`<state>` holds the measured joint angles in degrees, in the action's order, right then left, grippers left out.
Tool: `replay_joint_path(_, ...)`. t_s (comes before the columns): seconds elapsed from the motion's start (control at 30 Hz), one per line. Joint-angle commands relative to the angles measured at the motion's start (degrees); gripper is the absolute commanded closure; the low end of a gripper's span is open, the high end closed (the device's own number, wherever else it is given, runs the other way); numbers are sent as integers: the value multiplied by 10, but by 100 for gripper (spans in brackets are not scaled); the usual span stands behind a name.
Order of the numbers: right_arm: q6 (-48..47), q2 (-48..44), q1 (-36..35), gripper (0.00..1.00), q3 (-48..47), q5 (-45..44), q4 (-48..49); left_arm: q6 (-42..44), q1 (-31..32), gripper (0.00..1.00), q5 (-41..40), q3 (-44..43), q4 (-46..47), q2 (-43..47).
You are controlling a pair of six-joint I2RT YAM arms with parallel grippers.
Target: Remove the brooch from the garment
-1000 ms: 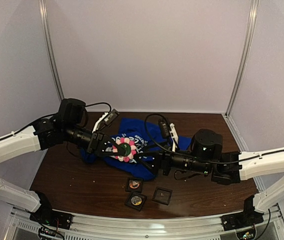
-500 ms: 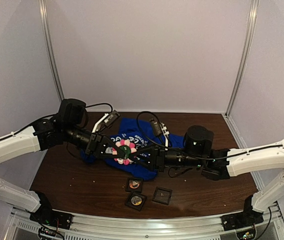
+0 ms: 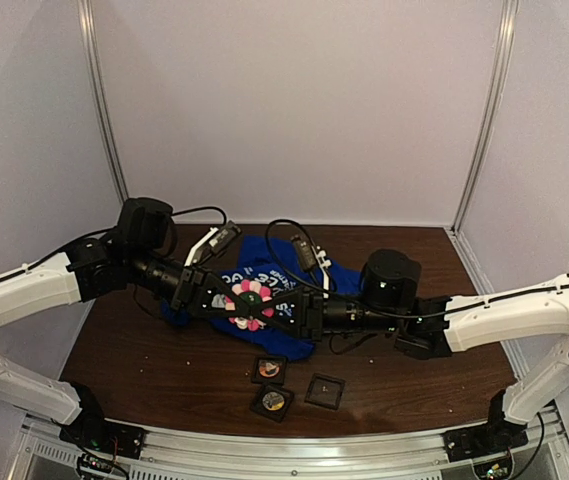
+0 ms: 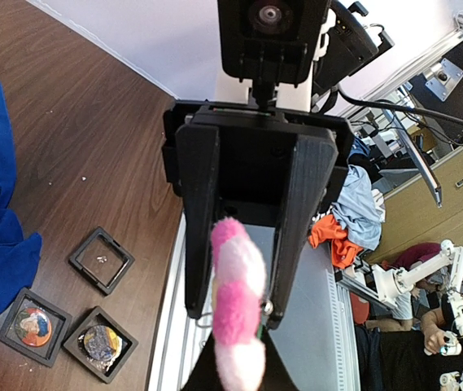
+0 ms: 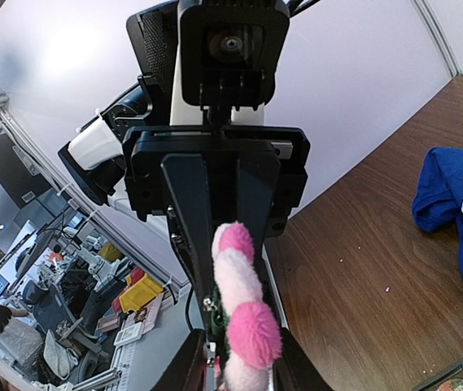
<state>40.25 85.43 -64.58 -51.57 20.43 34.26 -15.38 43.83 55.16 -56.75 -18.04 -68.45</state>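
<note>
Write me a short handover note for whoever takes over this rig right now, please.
Left gripper: shut on the brooch, holding it edge-up over the T-shirt.
Right gripper: open, its fingers on either side of the brooch, facing the left gripper.
Done: both arms are at the brooch.
Left: close the right fingers and work the brooch free. Whether its pin is out of the fabric cannot be seen. Then probably set it down clear of the T-shirt.

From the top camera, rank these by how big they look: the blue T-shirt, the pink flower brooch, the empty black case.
1. blue T-shirt, clearly largest.
2. pink flower brooch and empty black case look about alike; the brooch may sit nearer the camera, so unranked.
</note>
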Motion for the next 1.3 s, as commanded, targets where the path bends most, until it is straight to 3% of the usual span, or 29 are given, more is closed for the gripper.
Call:
replay_joint_path(0.0,13,8,4,73,-12,13,20,12,2,100,10,-9,12,7)
replay_joint_path(0.73,27,18,11,90,-14,32,21,12,2,100,17,-8,14,6)
replay_joint_path(0.93,21,26,11,100,-27,32,0,11,3,100,10,-9,10,3)
replay_joint_path(1.07,22,21,10,100,-22,16,1,12,3,100,1,-11,8,4)
replay_joint_path(1.2,26,1,13,100,-5,-22,4,28,2,63,-30,-18,-9,15)
replay_joint_path(1.27,33,-11,19,100,5,-37,5,33,2,49,-55,-15,-8,28)
